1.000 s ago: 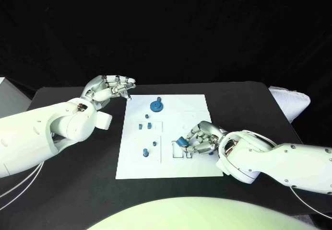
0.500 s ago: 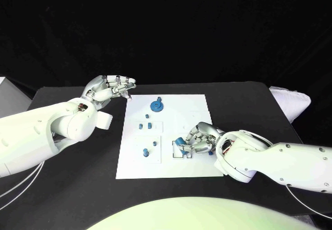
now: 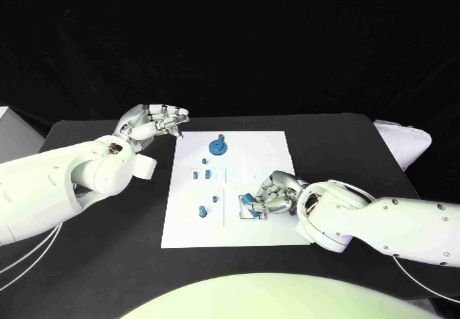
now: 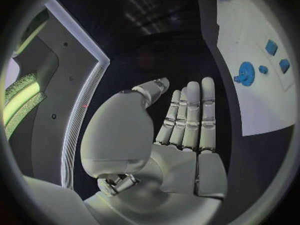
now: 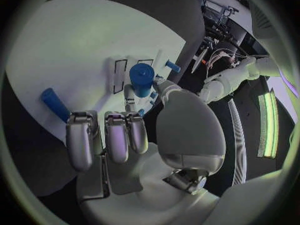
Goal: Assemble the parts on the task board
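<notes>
Right hand lowers a blue part onto the task board; left hand waits off the board's far left corner.

The right hand (image 3: pixel 271 195) holds a blue cylindrical part (image 5: pixel 141 79) pinched between thumb and fingers, and since a second ago it has moved down and slightly toward the robot, now sitting over the black-outlined slot (image 3: pixel 251 209) on the near right of the white task board (image 3: pixel 268 149). The left hand (image 3: pixel 153 120) has not moved: it holds nothing, fingers straight and side by side in its wrist view, hovering above the black table (image 3: pixel 115 262). The blue gear (image 3: pixel 219 145) and small blue pieces (image 3: pixel 202 211) lie where they were.
</notes>
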